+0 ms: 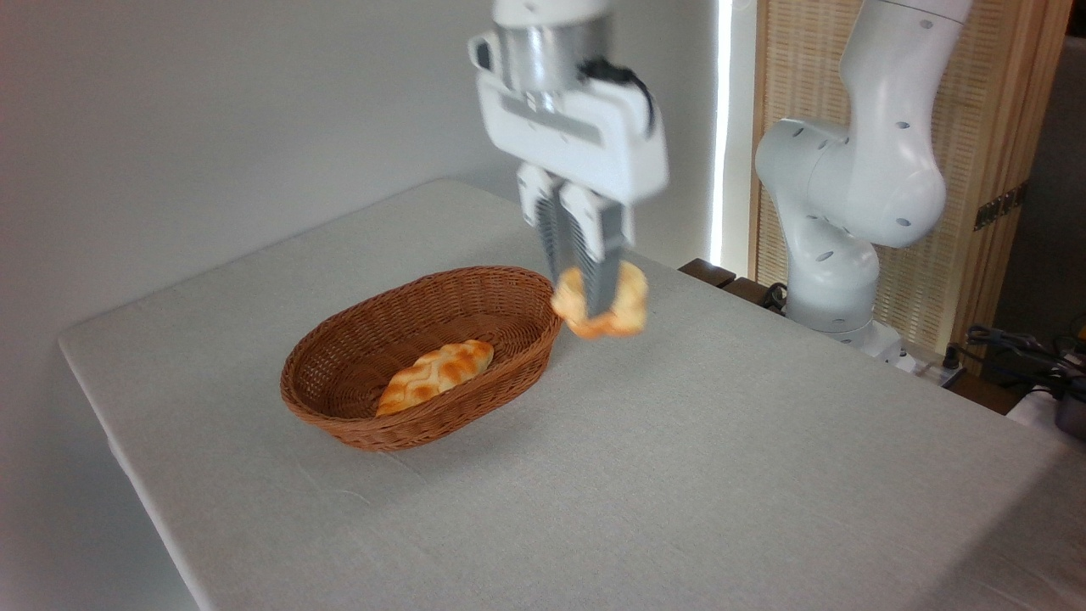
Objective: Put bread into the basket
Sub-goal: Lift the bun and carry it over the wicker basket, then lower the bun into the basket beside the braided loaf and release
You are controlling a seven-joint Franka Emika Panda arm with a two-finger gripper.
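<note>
Fingers [591, 293] pinch the bread [626, 307] beside the basket [339, 373], which holds a braided loaf [436, 374].

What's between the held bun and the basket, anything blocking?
Nothing visible. The end effector holds the bun in the air by the basket right rim. A braided loaf lies inside; bare floor remains around it.

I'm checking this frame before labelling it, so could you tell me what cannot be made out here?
- Bread, fixed camera: its middle is hidden by the fingers of the gripper, and it is blurred.
- Braided loaf: its lower end is hidden behind the near wall of the basket.
- Arm's upper links: cut off by the top edge.
</note>
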